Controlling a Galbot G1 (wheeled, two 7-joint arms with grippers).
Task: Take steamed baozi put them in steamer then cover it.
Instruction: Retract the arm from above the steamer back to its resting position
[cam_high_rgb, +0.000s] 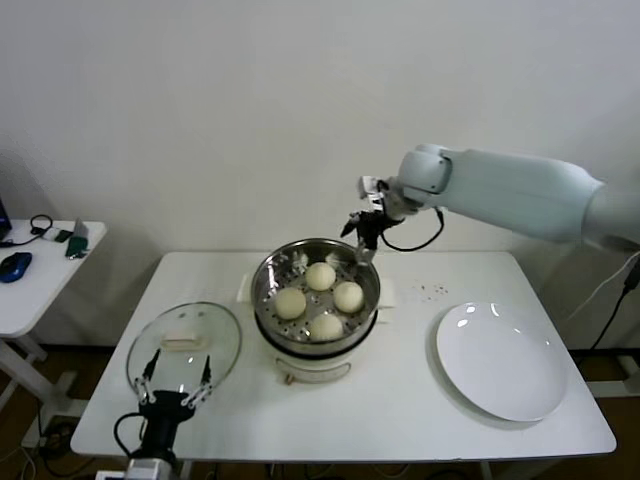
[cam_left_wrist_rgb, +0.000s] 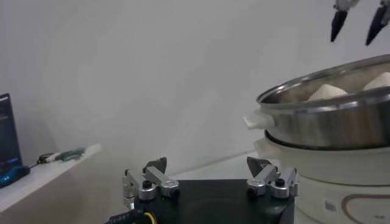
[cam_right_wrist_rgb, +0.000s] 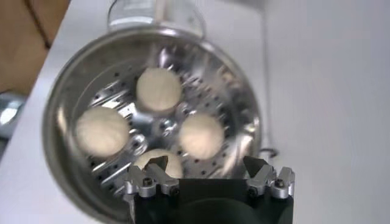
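Note:
Several cream-white steamed baozi (cam_high_rgb: 320, 276) lie in the steel steamer (cam_high_rgb: 262, 300) at the table's middle. My right gripper (cam_high_rgb: 363, 232) hovers open and empty just above the steamer's back right rim. From its wrist I look down on the baozi (cam_right_wrist_rgb: 158, 88) on the perforated bottom of the steamer (cam_right_wrist_rgb: 61, 103), with the right gripper (cam_right_wrist_rgb: 206, 163) holding nothing. The cover (cam_high_rgb: 185, 345), a clear glass lid, lies flat to the left of the steamer. At the cover's near edge my left gripper (cam_high_rgb: 178, 385) stands open. The left gripper (cam_left_wrist_rgb: 206, 165) faces the back wall.
A flat white plate (cam_high_rgb: 500, 360) lies on the table's right side. A small side table (cam_high_rgb: 40, 270) with gadgets stands off to the left. The white wall runs close behind the table.

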